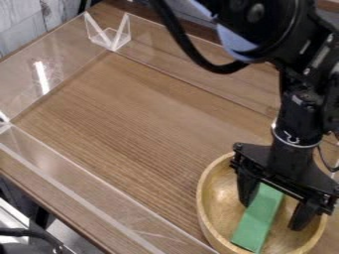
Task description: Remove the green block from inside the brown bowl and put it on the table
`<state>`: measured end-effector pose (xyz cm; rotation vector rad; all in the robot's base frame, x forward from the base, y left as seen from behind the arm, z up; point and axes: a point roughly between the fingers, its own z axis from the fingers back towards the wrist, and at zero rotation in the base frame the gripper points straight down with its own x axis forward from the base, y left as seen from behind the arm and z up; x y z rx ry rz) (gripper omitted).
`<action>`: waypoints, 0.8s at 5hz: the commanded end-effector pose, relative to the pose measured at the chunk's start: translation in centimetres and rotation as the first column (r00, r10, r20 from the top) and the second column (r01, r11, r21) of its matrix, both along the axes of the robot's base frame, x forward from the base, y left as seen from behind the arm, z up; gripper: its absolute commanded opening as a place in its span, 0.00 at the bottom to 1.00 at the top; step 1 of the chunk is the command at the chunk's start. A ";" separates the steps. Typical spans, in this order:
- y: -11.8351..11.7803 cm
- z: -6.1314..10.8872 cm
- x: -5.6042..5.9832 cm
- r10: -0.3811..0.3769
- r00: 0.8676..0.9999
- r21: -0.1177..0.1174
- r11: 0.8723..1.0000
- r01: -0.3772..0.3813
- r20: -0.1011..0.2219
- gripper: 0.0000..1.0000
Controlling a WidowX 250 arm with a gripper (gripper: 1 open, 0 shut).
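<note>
The green block (260, 220) lies flat inside the brown bowl (215, 205) at the lower right, its long axis running toward the bowl's near rim. My gripper (280, 198) points straight down over the block's far end. It is open, with one black finger (249, 189) left of the block and the other on its right. The fingertips reach down inside the bowl, astride the block; whether they touch it I cannot tell. The table (146, 119) is brown wood grain.
Low clear plastic walls (59, 60) edge the table on the left and far sides, with a clear bracket (109, 32) at the far corner. A black cable loops down left of the arm at the top middle.
</note>
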<state>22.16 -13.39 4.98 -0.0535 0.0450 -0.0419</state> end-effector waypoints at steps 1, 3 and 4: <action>0.1 0.6 0.6 0.009 1.000 -0.018 1.000 -0.009 0.026 1.00; 0.3 0.4 0.5 0.011 1.000 -0.024 1.000 -0.011 0.022 1.00; 0.4 0.3 0.5 0.014 1.000 -0.027 1.000 -0.013 0.021 1.00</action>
